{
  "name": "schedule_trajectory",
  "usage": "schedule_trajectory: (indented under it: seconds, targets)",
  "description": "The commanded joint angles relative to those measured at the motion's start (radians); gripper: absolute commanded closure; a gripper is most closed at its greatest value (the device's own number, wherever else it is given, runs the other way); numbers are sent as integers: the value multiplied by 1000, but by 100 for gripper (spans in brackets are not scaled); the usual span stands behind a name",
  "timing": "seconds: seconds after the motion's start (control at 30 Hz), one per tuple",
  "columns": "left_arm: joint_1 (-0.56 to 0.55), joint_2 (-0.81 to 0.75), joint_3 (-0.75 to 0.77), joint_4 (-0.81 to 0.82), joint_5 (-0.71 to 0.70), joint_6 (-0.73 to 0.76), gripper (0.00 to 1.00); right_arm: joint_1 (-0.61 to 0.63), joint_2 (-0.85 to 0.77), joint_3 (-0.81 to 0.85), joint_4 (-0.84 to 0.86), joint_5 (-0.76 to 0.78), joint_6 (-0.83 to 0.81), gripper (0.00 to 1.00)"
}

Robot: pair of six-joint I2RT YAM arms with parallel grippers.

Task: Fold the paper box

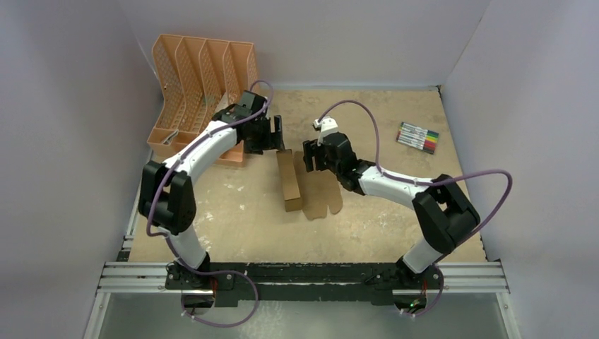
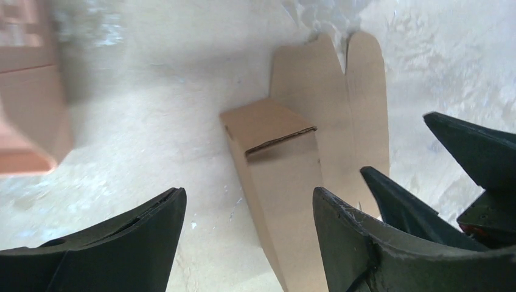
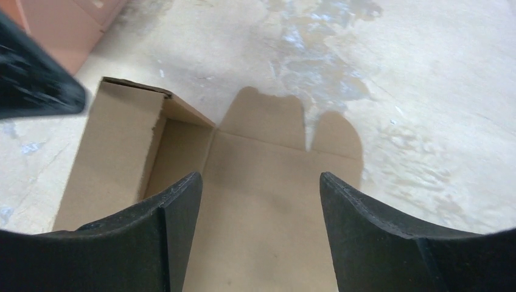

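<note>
The plain brown cardboard paper box lies at the centre of the table, left wall raised, right flaps flat. Judged light, thin, easily creased: grip a flap edge. Left gripper and right gripper hang near its far end, jaws apart, empty.

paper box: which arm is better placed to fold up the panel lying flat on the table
Likely the right: the right gripper, open, hangs over the flat panel of the paper box. The left gripper is over the already raised side.
</note>
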Motion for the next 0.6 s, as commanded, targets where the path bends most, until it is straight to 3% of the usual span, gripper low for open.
schedule_trajectory:
  seconds: [0.0,0.2,0.57]
  targets:
    - [-58,-126,26,-53,-222,-106,23,-32,-77,-17,-141,66,-8,25]
    - [-207,-141,-40,-45,-417,-249,19,-43,-117,-55,-195,127,9,21]
    - [-265,-98,-124,36,-447,-333,23,-86,-163,-113,-230,176,62,14]
